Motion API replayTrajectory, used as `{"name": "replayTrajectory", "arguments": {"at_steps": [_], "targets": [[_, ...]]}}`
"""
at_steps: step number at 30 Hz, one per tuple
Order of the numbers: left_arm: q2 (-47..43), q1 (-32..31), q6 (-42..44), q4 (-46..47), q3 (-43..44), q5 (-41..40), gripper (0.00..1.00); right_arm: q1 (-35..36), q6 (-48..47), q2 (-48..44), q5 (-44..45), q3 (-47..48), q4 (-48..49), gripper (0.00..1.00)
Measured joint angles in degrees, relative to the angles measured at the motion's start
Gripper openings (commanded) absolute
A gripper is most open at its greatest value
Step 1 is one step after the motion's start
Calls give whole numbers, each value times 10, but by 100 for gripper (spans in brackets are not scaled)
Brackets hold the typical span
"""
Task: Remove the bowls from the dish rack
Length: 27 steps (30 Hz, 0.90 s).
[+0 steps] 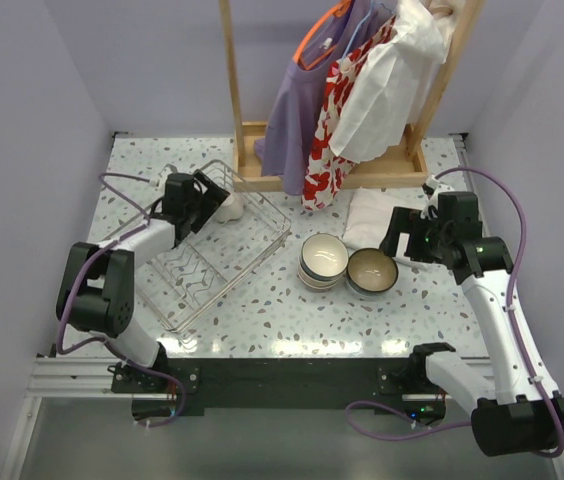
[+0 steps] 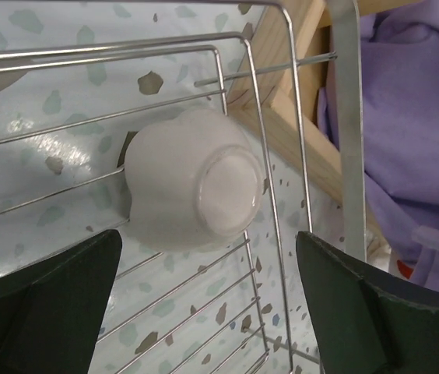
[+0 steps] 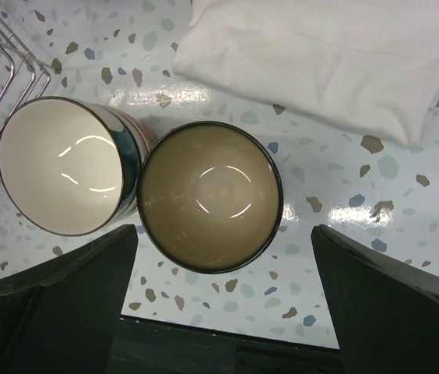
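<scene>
Your left claw point(image 2: 212, 312) hangs with its fingers spread wide and nothing between them. It points at the small round white ceramic bowl point(image 2: 196, 187), the only bowl I can see in the rectangular silver wire dish rack point(image 1: 212, 270). That bowl lies tipped on its side in the rack's far corner. Its foot faces your wrist camera, and it rests against the wires near the wooden clothes stand point(image 1: 233, 90).

Your right claw point(image 3: 219, 304) is likewise apart and empty. It hovers over the beige round bowl with a dark rim point(image 3: 210, 196), which stands upright on the speckled bench point(image 1: 292, 320). That bowl touches a stack topped by a cream-lined bowl with a teal band point(image 3: 64, 165), and a folded white cloth point(image 3: 328, 54) lies just beyond.

The step in hand looks like the reach for that last bowl in the rack.

- **Approach:** Nudge the wrist a touch left so the bowl sits centred in the gap, then go straight in. Your right-hand finger runs close to the corner wire, so keep it inside the rack wall.
- **Grip:** The glazed, rounded side will likely slip, so take it across the widest part near the rim, not by the foot, and squeeze gently.
- **Lift:** Raise it clear of the rack's side before you swing right toward the others, and stay clear of the purple garment point(image 2: 414, 117) hanging just past the corner.
</scene>
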Motion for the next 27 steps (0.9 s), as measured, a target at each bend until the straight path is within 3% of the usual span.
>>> {"name": "replayTrajectory", "arguments": {"at_steps": [20,27], "targets": [[80,8,-70,146,-28,-28,100,0,-13,1,-5,-10,5,99],[97,8,-87,174,-23,-7,89,0,-15,1,-5,-10,5,99]]}}
